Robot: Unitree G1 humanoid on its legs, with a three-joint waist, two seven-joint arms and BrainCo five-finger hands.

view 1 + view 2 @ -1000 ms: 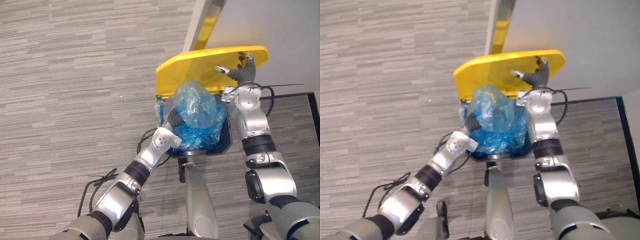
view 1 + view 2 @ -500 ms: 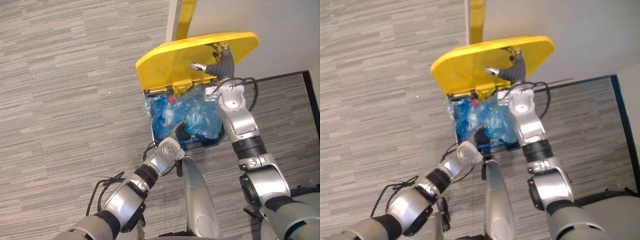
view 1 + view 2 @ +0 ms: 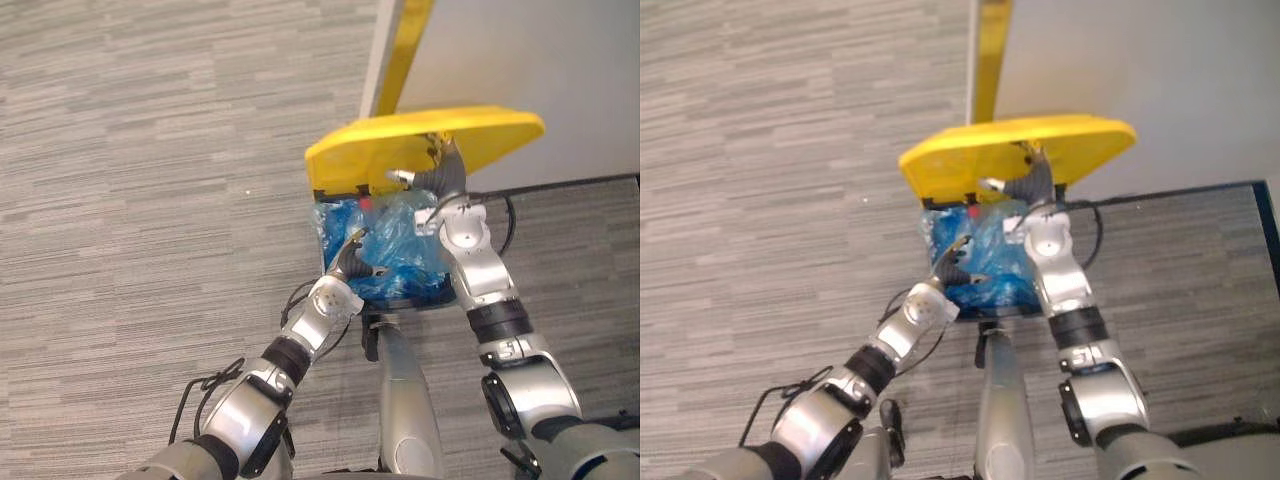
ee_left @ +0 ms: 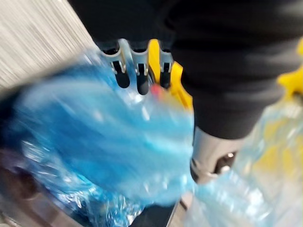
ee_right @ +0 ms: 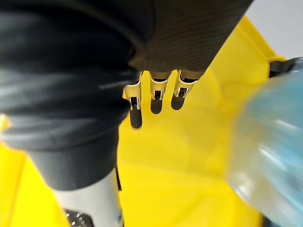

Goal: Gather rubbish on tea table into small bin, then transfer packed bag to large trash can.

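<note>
Rubbish in a blue plastic bag (image 3: 402, 248) sits inside the large trash can (image 3: 415, 302), filling its opening. A small red cap (image 3: 366, 203) shows among the blue at the can's far side, just under the lid hinge. The can's yellow lid (image 3: 485, 128) is tilted up over the far half of the can, its underside facing the bag.

The right hand (image 3: 436, 180) is at the far right of the can, up under the raised lid. In the right wrist view its fingers (image 5: 156, 97) are straight and spread against the lid's yellow underside, curled round nothing, and a pale blue fold of plastic shows beside them.

The left hand (image 3: 351, 264) is over the can's near left corner, just above the bag. In the left wrist view its fingers (image 4: 137, 71) reach out straight over the crumpled blue plastic with the thumb apart from them. The hand is open and grips nothing, and whether the fingertips touch the bag cannot be told.

The can stands on grey striped carpet (image 3: 150, 200), against a pale wall (image 3: 540, 60) on its far side. A yellow strip (image 3: 408, 45) runs up the wall's corner beyond the can.
</note>
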